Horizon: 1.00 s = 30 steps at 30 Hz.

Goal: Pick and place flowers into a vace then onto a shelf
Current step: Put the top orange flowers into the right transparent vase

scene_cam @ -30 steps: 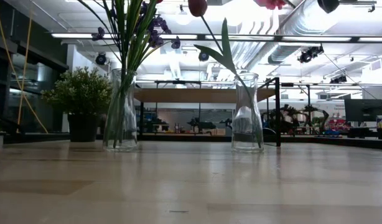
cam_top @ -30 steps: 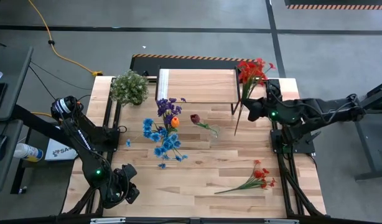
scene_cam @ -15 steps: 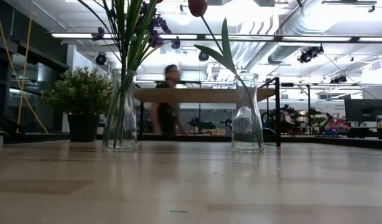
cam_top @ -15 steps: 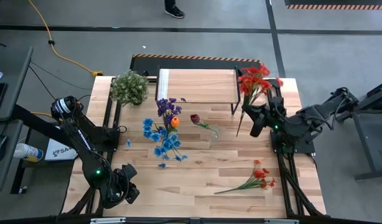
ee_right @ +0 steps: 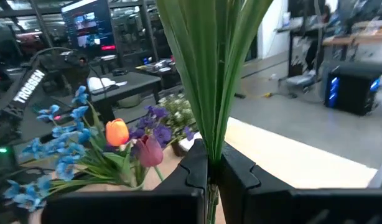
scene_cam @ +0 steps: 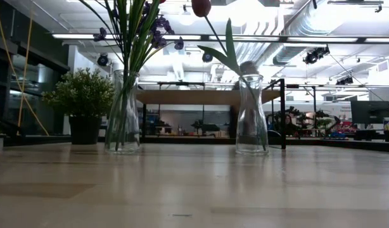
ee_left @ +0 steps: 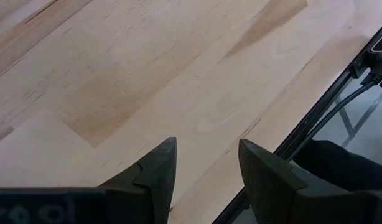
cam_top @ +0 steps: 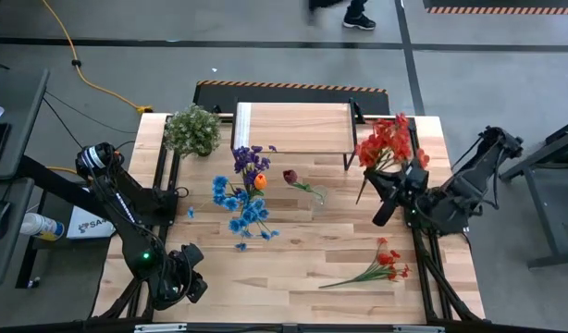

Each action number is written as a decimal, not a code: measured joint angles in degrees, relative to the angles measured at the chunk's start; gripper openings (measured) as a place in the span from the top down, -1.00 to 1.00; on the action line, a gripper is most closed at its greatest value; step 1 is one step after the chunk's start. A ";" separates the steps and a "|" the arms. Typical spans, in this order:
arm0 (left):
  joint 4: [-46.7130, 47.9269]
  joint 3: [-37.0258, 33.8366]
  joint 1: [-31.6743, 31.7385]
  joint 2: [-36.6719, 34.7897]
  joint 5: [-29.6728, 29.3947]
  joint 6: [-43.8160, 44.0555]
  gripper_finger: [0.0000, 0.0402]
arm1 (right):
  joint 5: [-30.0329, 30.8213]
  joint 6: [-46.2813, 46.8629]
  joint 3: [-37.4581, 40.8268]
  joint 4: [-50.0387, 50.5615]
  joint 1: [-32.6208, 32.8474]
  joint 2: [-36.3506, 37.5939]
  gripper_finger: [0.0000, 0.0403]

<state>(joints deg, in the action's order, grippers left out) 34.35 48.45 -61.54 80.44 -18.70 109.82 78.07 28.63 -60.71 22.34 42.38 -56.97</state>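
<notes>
One bunch of red flowers [cam_top: 388, 143] held above the table's right side, stems pinched tight in the right gripper [cam_top: 384, 185], near the shelf [cam_top: 291, 127]. More red flowers [cam_top: 381, 264] lie flat nearby. Left gripper [cam_top: 187, 282] parked at the near left corner, fingers apart, holding nothing.

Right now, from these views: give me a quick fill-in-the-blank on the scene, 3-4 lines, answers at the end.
1. The right gripper is shut on a bunch of ____ flowers.
2. The maroon tulip stands in a clear glass ____.
3. The left gripper hangs open over the bare ____, holding nothing.
4. A second red bunch lies flat on the table near the ____ arm.

Answers: red; vase; table; right
</notes>
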 joint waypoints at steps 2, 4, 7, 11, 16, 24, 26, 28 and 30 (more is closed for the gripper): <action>-0.01 -0.01 0.00 0.00 0.00 0.00 -0.03 | 2.91 -0.46 0.00 -0.09 1.07 -1.18 0.95; -0.01 -0.01 0.01 0.00 0.00 0.00 -0.03 | 6.17 -0.44 0.00 -0.09 1.73 -2.59 0.95; 0.00 0.00 0.00 0.00 0.00 0.00 -0.03 | 11.32 -0.15 0.00 -0.51 2.07 -4.95 0.95; -0.01 0.00 0.00 0.00 0.02 -0.01 -0.03 | 11.87 2.64 0.01 -0.88 1.19 -7.62 0.95; 0.00 0.00 0.00 0.00 0.04 -0.02 -0.03 | 11.88 4.30 0.02 -3.43 -2.14 -10.71 0.95; -0.02 0.00 0.02 0.00 0.04 -0.02 -0.03 | 11.95 4.35 0.02 -8.81 -8.47 -14.20 0.95; -0.02 0.00 0.01 0.00 0.04 -0.02 -0.03 | 12.00 4.36 0.02 -10.47 -9.74 -15.00 0.95; 0.00 0.00 0.02 0.00 0.04 -0.02 -0.03 | 11.99 4.36 0.02 -11.69 -10.83 -15.87 0.95; 0.00 -0.01 0.01 0.00 0.04 -0.02 -0.03 | 11.99 4.38 0.02 -12.90 -11.85 -16.97 0.95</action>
<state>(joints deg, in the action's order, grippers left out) 34.35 48.44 -61.53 80.44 -18.65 109.80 90.06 33.01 -60.69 9.44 30.53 -73.94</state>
